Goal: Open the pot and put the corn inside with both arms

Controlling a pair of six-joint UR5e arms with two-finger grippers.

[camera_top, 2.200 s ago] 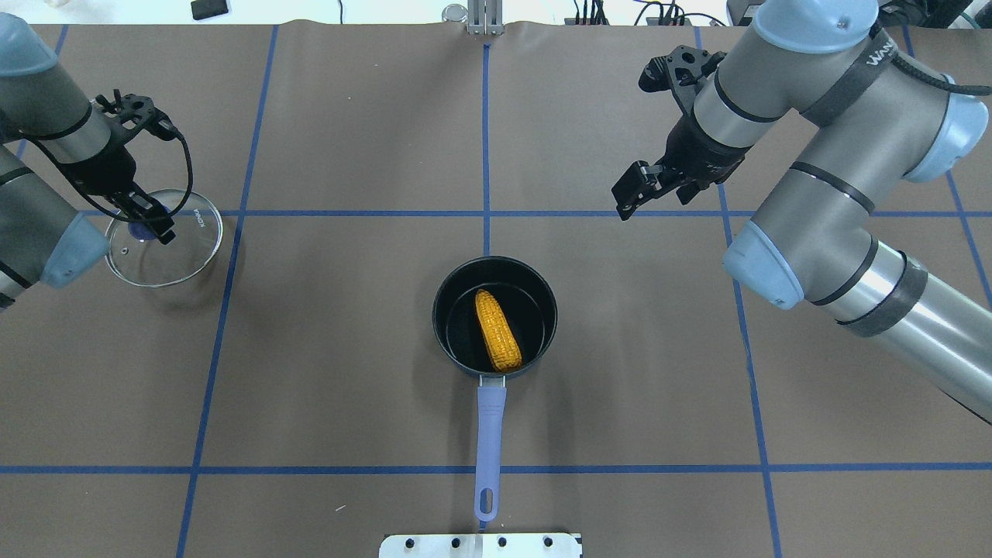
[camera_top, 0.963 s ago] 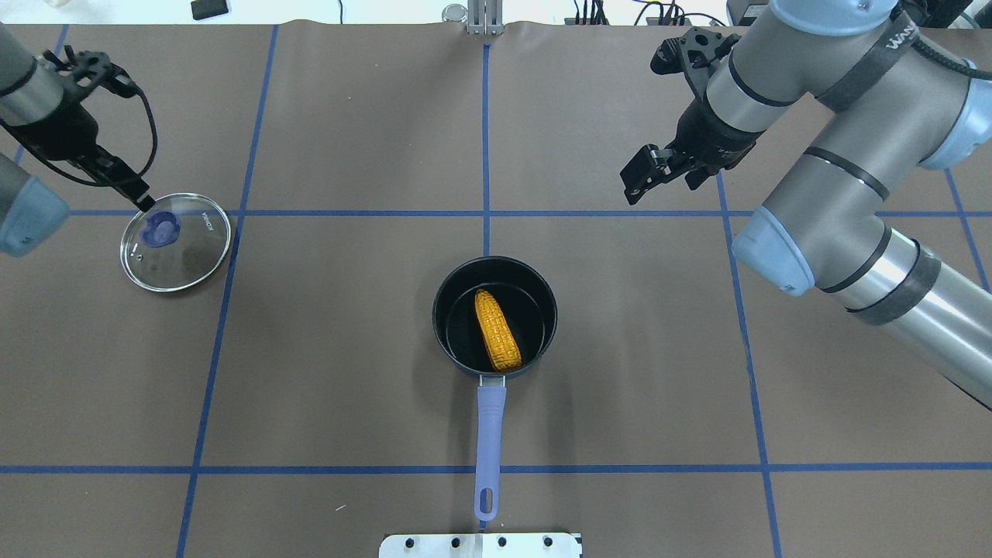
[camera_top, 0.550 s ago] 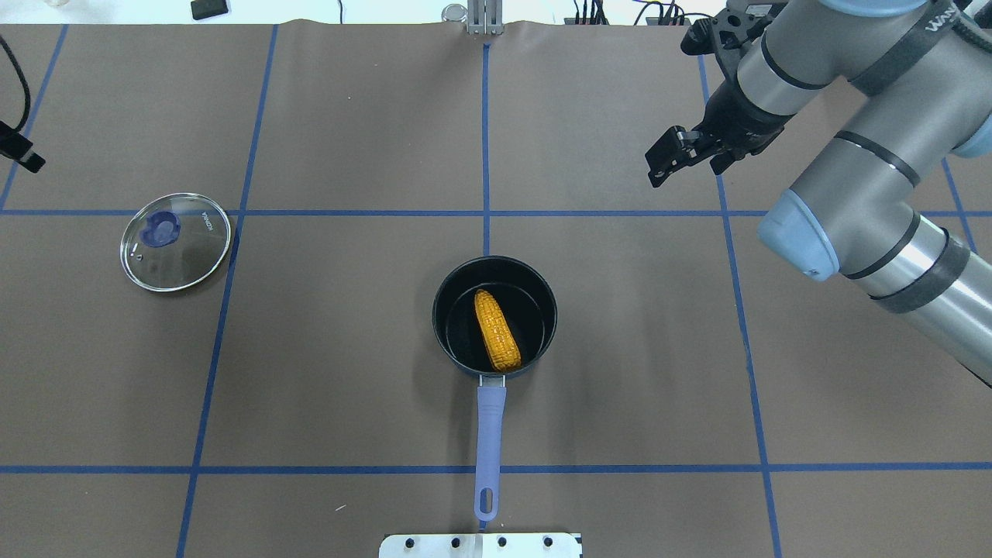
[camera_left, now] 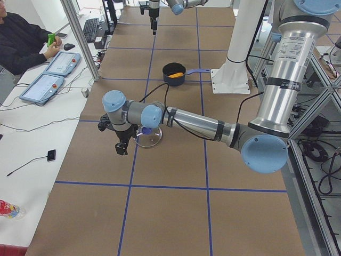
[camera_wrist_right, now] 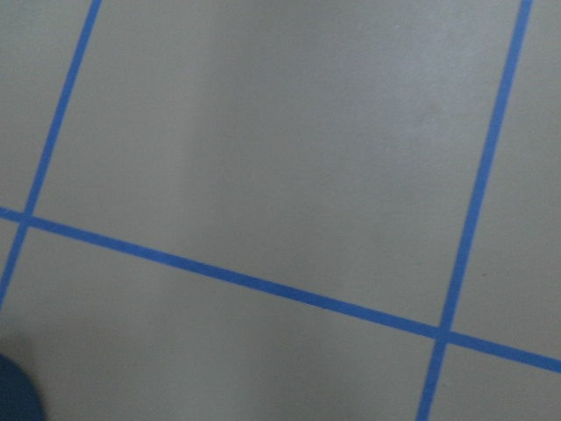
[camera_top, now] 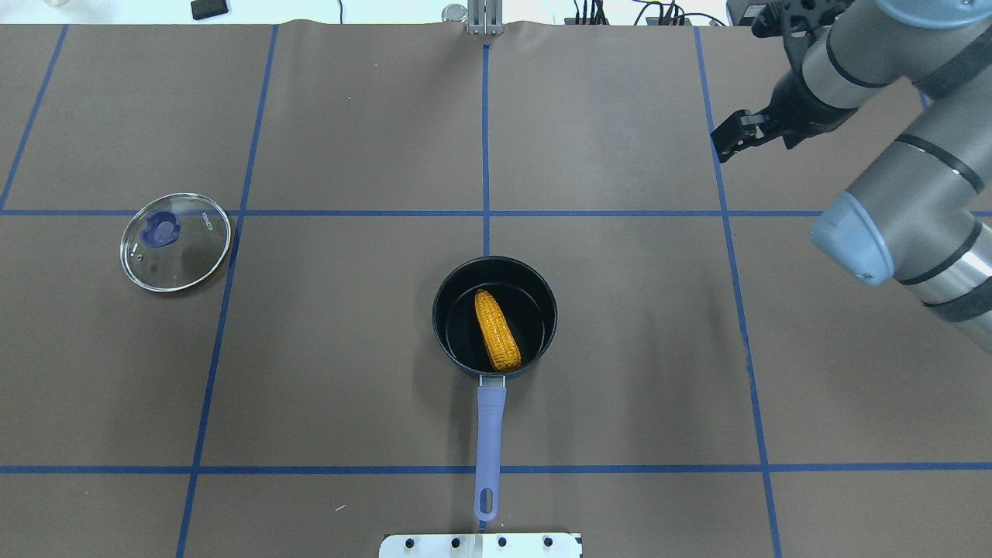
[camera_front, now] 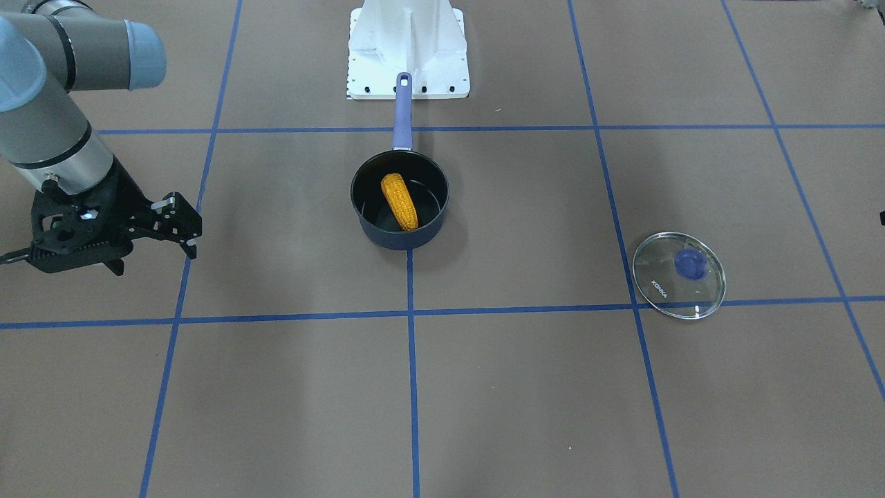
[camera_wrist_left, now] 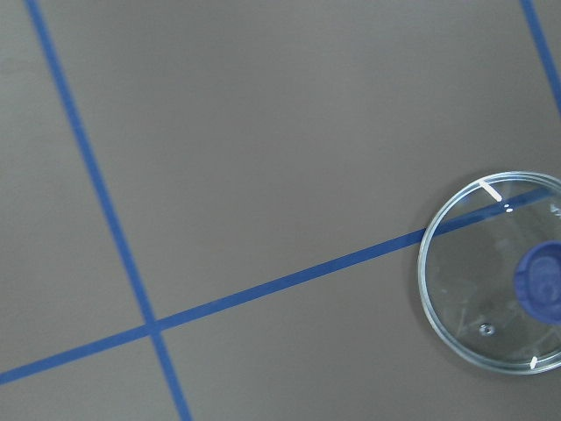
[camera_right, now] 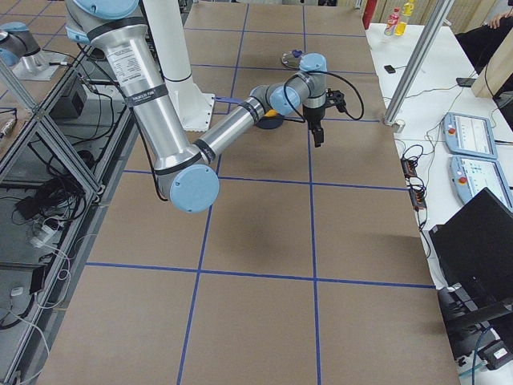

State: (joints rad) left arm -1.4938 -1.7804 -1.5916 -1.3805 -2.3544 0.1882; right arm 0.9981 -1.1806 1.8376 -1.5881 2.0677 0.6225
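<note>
The dark navy pot (camera_top: 542,288) stands uncovered at the table's middle, its purple-blue handle (camera_top: 490,434) pointing toward the robot's base. The yellow corn (camera_top: 497,330) lies inside it, as the front-facing view also shows (camera_front: 399,201). My right gripper (camera_top: 731,136) hovers far to the back right of the pot, open and empty; it also shows in the front-facing view (camera_front: 184,227). My left gripper (camera_left: 121,148) shows clearly only in the exterior left view, beside the lid; it is open.
The round glass lid (camera_top: 176,242) with a blue knob lies flat on the table at the left, apart from the pot; the left wrist view shows it too (camera_wrist_left: 495,272). The white robot base plate (camera_top: 480,545) sits just in front of the handle's end. An operator (camera_left: 21,40) sits beyond the table's side.
The left gripper has let go of the lid's knob and drawn back left, out of the overhead view. The right gripper has moved up and farther back right. Pot and corn have not moved.
</note>
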